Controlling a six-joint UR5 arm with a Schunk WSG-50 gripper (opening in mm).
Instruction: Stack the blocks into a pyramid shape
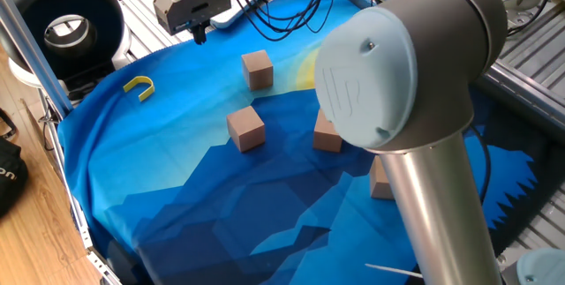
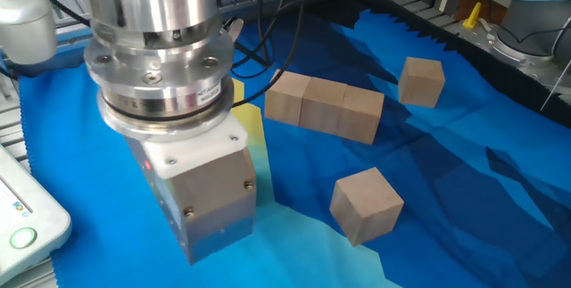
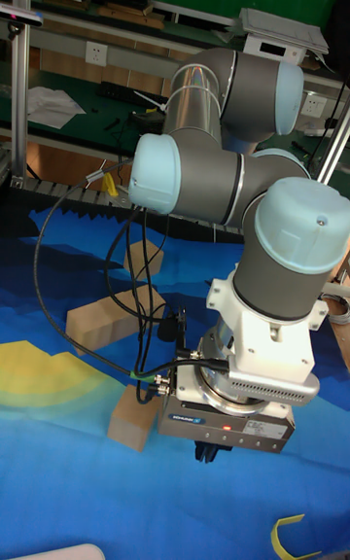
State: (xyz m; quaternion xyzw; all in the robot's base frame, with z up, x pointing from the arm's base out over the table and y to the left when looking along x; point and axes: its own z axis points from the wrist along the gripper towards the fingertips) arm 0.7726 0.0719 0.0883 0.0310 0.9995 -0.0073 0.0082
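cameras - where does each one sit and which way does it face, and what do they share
One fixed view: high, behind the arm's big joint, looking down across the blue cloth at the far gripper, yellow U-shaped piece and scattered blocks.
The other fixed view: raised above the cloth, close beside the wrist, looking past it at the row of three blocks.
Tall fixed view: facing the robot head-on; the whole arm shows, gripper hanging low.
Shared: all three show blocks and the gripper body; the yellow piece shows in the first and tall views.
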